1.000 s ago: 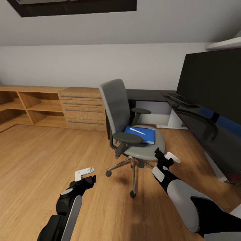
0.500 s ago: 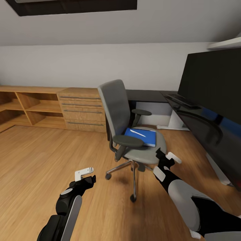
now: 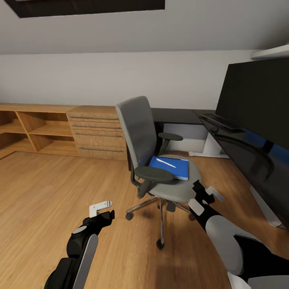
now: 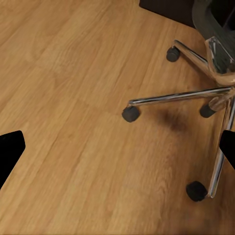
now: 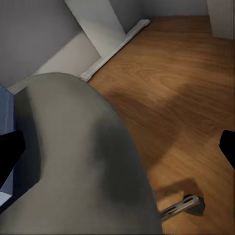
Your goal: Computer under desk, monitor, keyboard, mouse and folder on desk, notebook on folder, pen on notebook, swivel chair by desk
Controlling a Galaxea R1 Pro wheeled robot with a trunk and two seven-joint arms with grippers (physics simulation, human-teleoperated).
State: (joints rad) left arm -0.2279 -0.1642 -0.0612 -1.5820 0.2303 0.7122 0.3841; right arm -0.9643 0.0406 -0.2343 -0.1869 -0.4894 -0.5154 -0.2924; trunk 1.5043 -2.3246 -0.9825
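pen (image 3: 166, 163) on folder (image 3: 170, 167), on swivel chair (image 3: 154, 152)

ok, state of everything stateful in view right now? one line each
swivel chair: upright on the floor, off the desk, back turned toward the drawers
folder: lying flat on the chair seat
pen: lying on the folder
keyboard: on the desk
monitor: standing on the desk, screen dark
left gripper: open, empty, above the floor
right gripper: open, empty, at the seat's front edge

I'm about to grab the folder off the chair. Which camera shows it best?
The head view: the whole blue folder lies on the chair seat with the pen on it. The right wrist view catches a blue sliver at its edge.
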